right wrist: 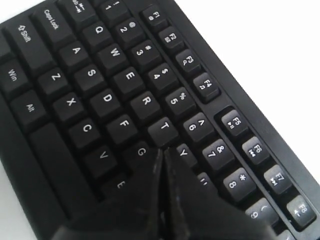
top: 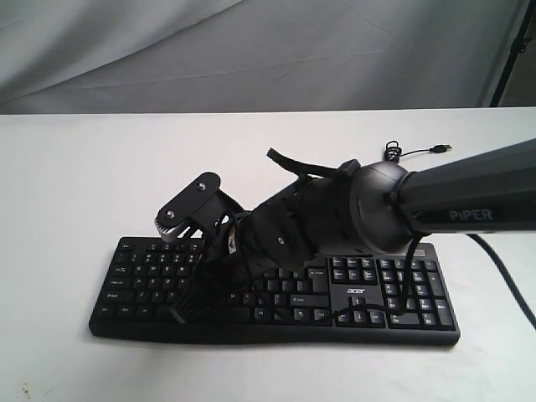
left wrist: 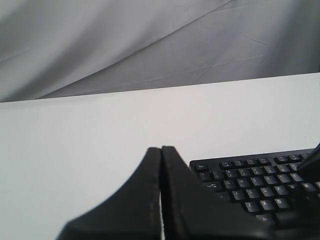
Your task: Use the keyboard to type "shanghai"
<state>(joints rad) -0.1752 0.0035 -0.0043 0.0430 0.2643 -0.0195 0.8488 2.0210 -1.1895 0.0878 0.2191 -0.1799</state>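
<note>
The black keyboard (top: pixel 360 291), with white legends and an "acer" logo, lies on the white table. My right arm reaches across it from the right, and the right gripper (top: pixel 178 315) points down onto the left half of the keys. In the right wrist view the right gripper (right wrist: pixel 162 150) is shut and empty. Its tips sit between the G key (right wrist: pixel 142 151) and the Y key (right wrist: pixel 183 153), hiding the keys beneath. The left gripper (left wrist: pixel 161 149) is shut and empty over bare table, beside the keyboard's (left wrist: pixel 260 185) Esc corner. It does not show in the exterior view.
The keyboard's thin USB cable (top: pixel 394 152) lies coiled behind it, its plug (top: pixel 440 149) loose on the white table (top: pixel 67 184). A grey cloth backdrop (top: pixel 251 50) hangs behind the table. The right arm's own cables (top: pixel 293 163) loop above the keys.
</note>
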